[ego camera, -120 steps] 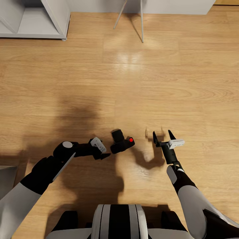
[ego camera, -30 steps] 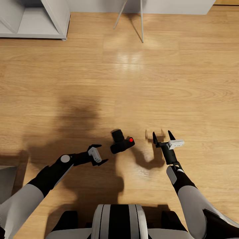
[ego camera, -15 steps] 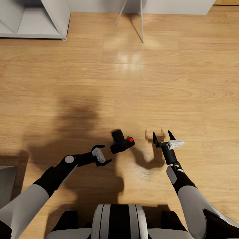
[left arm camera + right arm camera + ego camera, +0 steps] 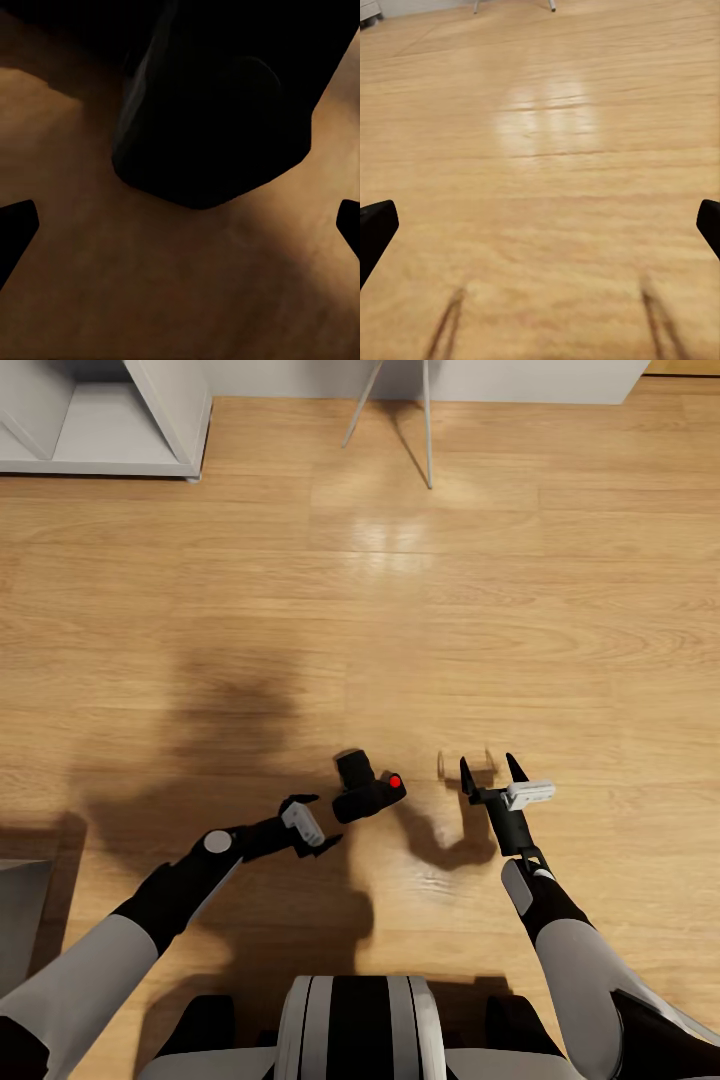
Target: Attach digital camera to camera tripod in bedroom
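On the light wood floor (image 4: pixel 560 610), a little below the middle of the head view, the digital camera (image 4: pixel 366 790) lies by itself, a small black body with a red button (image 4: pixel 395 782) on its right part. At about eight o'clock from the camera the left gripper (image 4: pixel 316 820) hangs low over the boards with its two fingers (image 4: pixel 298 800) spread apart, pointing toward the camera and very near to it, but I cannot tell if a fingertip touches it. From the left wrist view the dark body of the camera (image 4: pixel 225 97) stands just ahead, between the lines of the two fingers (image 4: pixel 15 229), and nothing is clamped between them. At about three o'clock from the camera, well apart from it, the right gripper (image 4: pixel 490 768) points away from the robot, also with its fingers (image 4: pixel 466 775) apart and holding nothing; in the right wrist view only bare floor (image 4: pixel 547 150) lies ahead of the fingertips (image 4: pixel 375 225). At twelve o'clock, far from the camera at the top edge of the head view, two thin pale legs (image 4: pixel 427 430) stand on the floor; what they carry is cut off. At about ten o'clock, in the top corner, there is the base of a white furniture unit (image 4: pixel 150 430). The dark shadows of the arms fall on the boards around the camera
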